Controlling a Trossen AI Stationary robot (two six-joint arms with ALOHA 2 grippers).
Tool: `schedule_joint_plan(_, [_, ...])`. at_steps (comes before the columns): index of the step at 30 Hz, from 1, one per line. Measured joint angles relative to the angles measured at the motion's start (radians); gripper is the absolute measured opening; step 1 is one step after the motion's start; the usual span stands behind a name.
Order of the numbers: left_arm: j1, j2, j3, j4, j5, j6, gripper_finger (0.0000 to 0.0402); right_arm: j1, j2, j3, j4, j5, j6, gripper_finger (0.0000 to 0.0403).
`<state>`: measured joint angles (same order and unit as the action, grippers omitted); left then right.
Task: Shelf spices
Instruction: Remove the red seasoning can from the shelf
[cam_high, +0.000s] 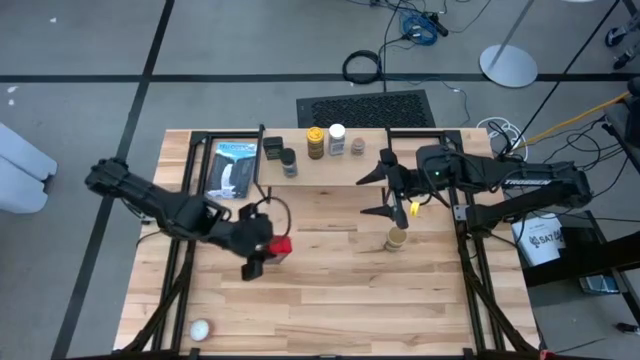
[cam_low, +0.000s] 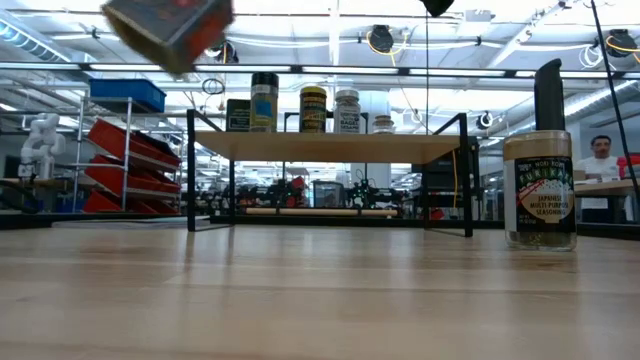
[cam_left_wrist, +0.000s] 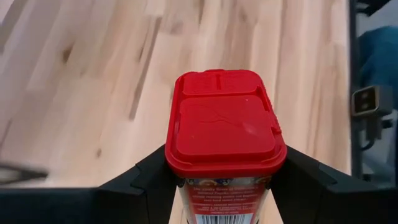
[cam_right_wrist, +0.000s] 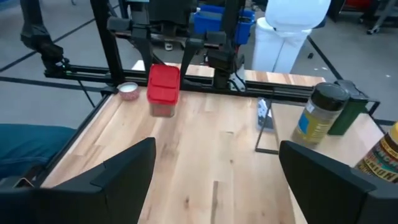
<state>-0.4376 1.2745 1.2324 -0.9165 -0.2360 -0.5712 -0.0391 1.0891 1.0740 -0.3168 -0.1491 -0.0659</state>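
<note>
My left gripper (cam_high: 268, 250) is shut on the red tin (cam_high: 281, 247), which shows high and tilted in the low view (cam_low: 170, 28). My right gripper (cam_high: 378, 190) hangs open over the table, just in front of the shelf (cam_low: 330, 146). The tan-lidded jar (cam_high: 397, 238) stands on its base on the tabletop near it (cam_low: 540, 190). On the shelf plank stand the black square tin (cam_high: 273, 148), dark-lidded jar (cam_high: 289, 164), yellow-lidded jar (cam_high: 315, 141), white-lidded jar (cam_high: 337, 138) and one more small jar (cam_high: 357, 147). My left gripper pinches the red tin between its two fingers (cam_left_wrist: 146, 183), on opposite sides of the body just below the red lid (cam_left_wrist: 224, 124). The tin is lifted clear of the table and tilted, with its lid toward the wrist camera.
A flat blue-and-black package (cam_high: 235, 168) lies at the table's far left. A small white-topped tub (cam_high: 200, 329) sits near the near left corner. Bare wood spreads across the middle and near side of the table (cam_high: 340, 300). A person sits in the room behind (cam_low: 603, 158).
</note>
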Motion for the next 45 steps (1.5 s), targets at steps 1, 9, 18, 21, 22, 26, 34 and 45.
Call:
schedule_joint_plan(1, [-0.023,-0.002,0.000,-0.026,-0.021,-0.031,0.0219,0.004,0.000,0.000,0.000,0.000,0.003,0.0329])
schedule_joint_plan(9, [-0.261,-0.003,-0.021,-0.096,-0.290,-0.226,0.0219,0.052,0.000,0.000,0.006,0.000,0.044,0.0329])
schedule_joint_plan(18, [-0.399,-0.003,-0.162,-0.084,-0.681,-0.338,0.0219,0.129,0.000,0.000,0.123,0.000,0.058,0.0329])
schedule_joint_plan(21, [-0.405,-0.003,-0.252,-0.084,-0.696,-0.435,0.0219,0.143,0.000,0.000,0.143,-0.001,0.057,0.0329])
schedule_joint_plan(22, [-0.407,-0.003,-0.281,-0.084,-0.698,-0.470,0.0219,0.145,0.000,0.000,0.143,0.000,0.057,0.0329])
schedule_joint_plan(26, [-0.427,-0.008,-0.384,-0.035,-0.702,-0.549,0.0219,0.146,0.001,0.000,0.142,0.021,0.055,0.0329])
schedule_joint_plan(34, [-0.498,-0.086,-0.554,0.202,-0.806,-0.442,0.0219,0.146,0.001,0.000,0.140,0.023,0.047,0.0329])
schedule_joint_plan(45, [-0.526,-0.186,-0.751,0.444,-0.845,-0.437,0.0219,0.146,0.001,-0.001,0.139,0.023,0.028,0.0329])
